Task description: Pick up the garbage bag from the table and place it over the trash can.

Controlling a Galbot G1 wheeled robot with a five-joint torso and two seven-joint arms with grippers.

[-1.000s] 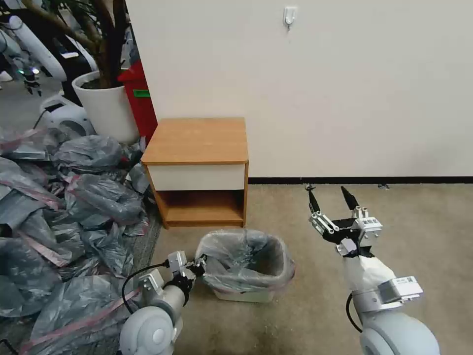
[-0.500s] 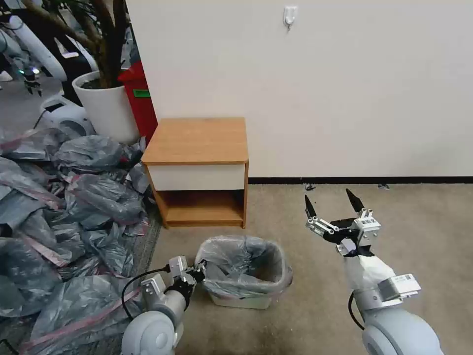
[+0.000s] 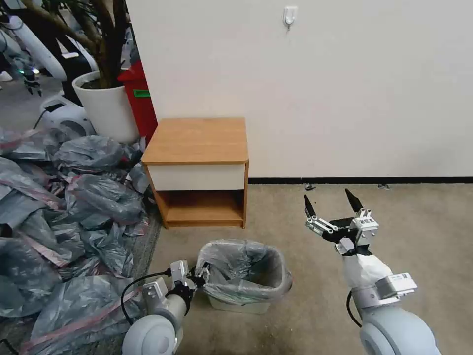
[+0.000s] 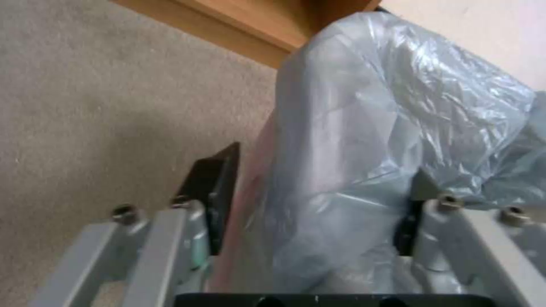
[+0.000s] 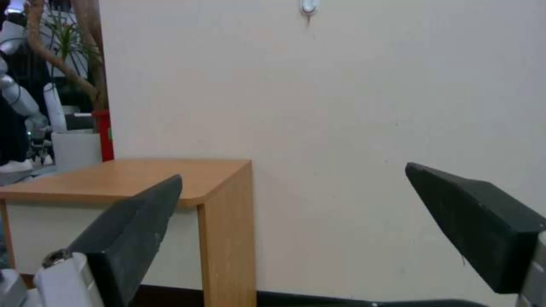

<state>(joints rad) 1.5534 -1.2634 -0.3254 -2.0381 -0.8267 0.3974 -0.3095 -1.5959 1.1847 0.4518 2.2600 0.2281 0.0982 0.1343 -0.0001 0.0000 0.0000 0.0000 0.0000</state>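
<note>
Over the trash can [image 3: 236, 305], the garbage bag [image 3: 241, 268], mouth upward.

The trash can [image 3: 240, 304], garbage bag [image 3: 246, 271] in it, stands before the table [image 3: 197, 140].

Beige carpeted floor [image 3: 419, 231] bearing the low wooden counter [image 3: 197, 140] against the wall, its top bare. In front of it stands the trash can [image 3: 240, 305], lined with the garbage bag [image 3: 236, 268]. A heap of grey bags [image 3: 59, 217] lies beside the counter.
</note>
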